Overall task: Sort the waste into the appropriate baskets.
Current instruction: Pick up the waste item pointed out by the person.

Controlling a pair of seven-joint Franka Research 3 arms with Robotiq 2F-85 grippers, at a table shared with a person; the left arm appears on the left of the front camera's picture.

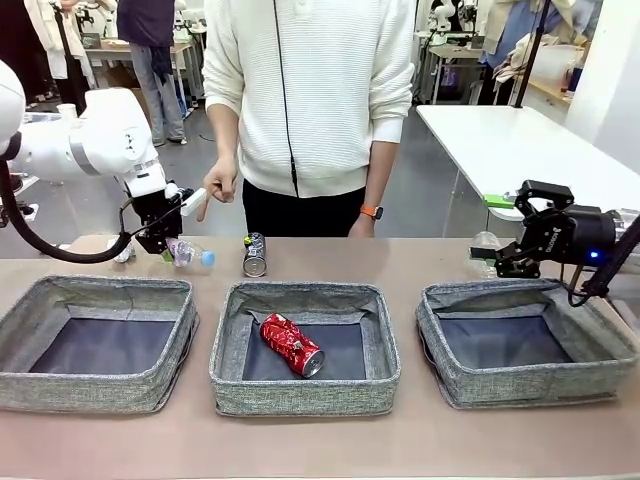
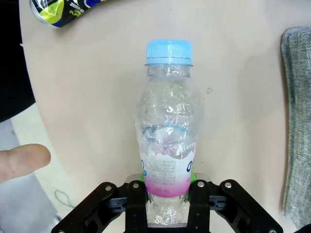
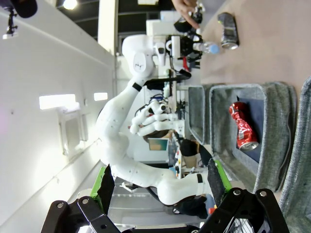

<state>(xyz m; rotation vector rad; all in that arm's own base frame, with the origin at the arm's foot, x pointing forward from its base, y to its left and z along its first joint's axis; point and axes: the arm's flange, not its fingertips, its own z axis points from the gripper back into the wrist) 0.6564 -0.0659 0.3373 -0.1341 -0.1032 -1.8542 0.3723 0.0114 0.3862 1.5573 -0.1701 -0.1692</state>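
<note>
My left gripper [image 1: 168,240] is shut on the base of a clear blue-capped bottle [image 1: 189,254], low over the table behind the left basket [image 1: 100,300]. In the left wrist view the green pads [image 2: 144,175] press the bottle [image 2: 167,126] from both sides, its cap pointing away. A dark printed can [image 1: 255,254] lies behind the middle basket [image 1: 305,300], which holds a dented red can [image 1: 292,344]. My right gripper [image 1: 503,262] hangs open and holds nothing behind the right basket [image 1: 525,300]; its fingers [image 3: 108,187] stand wide apart.
A person stands at the far edge, one hand [image 1: 215,188] pointing down close to my left gripper; a fingertip [image 2: 22,160] shows beside the bottle. A small pale thing [image 1: 122,254] lies left of the gripper. Something clear [image 1: 485,240] sits behind the right gripper.
</note>
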